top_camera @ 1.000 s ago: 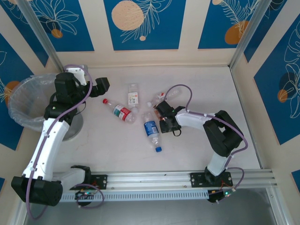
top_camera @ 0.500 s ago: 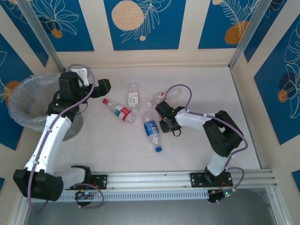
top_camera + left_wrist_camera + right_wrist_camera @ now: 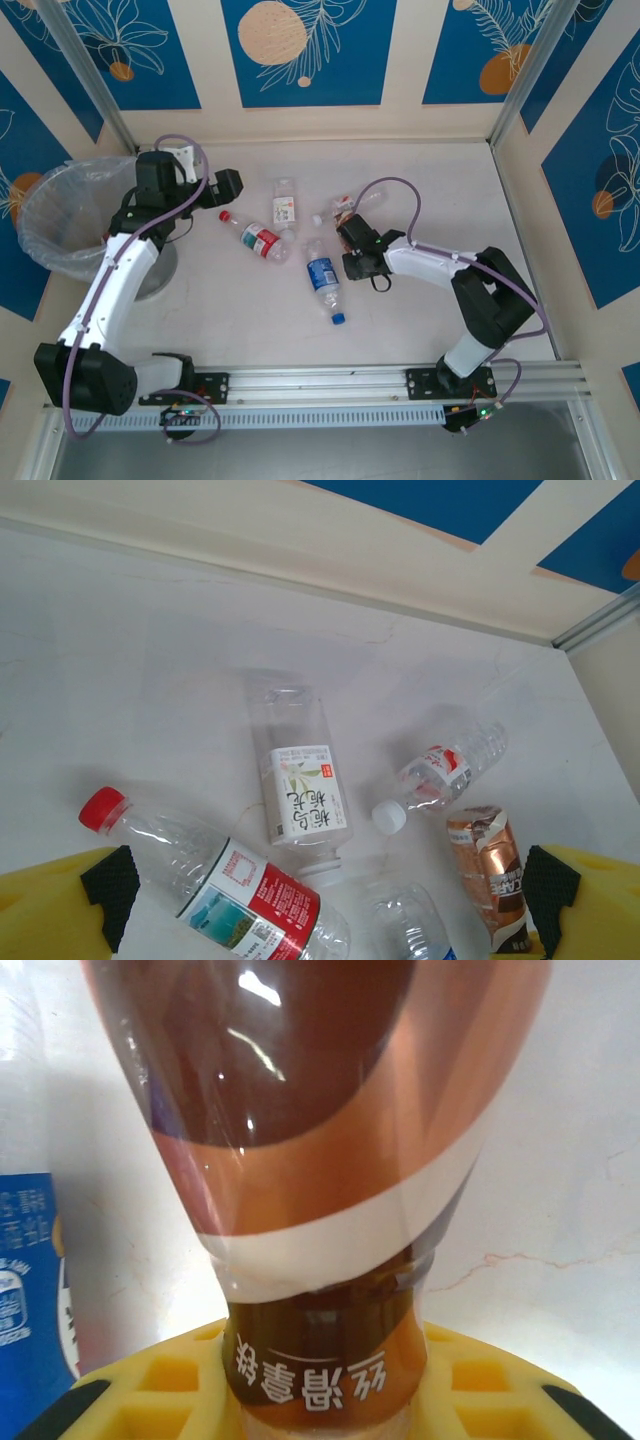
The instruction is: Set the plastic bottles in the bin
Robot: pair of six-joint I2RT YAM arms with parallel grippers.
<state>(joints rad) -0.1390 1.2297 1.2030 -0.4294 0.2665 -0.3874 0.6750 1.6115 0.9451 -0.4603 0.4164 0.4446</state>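
Your right gripper (image 3: 349, 248) is closed around the neck of the brown bottle (image 3: 310, 1160), which lies mid-table, well apart from the bin (image 3: 40, 235). Stay closed on the neck as you lift; the left gripper (image 3: 224, 185) hangs spread

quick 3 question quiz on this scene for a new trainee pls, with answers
1. True or false: the red-capped bottle lies on the table, outside the bin.
2. Which one sits between the fingers of the right gripper? A the blue-labelled bottle, B the brown-labelled bottle, C the white-labelled bottle.
3. Is the left gripper open or shut, and does it hold anything?

Key: 1 true. 2 B. 3 open, holding nothing.
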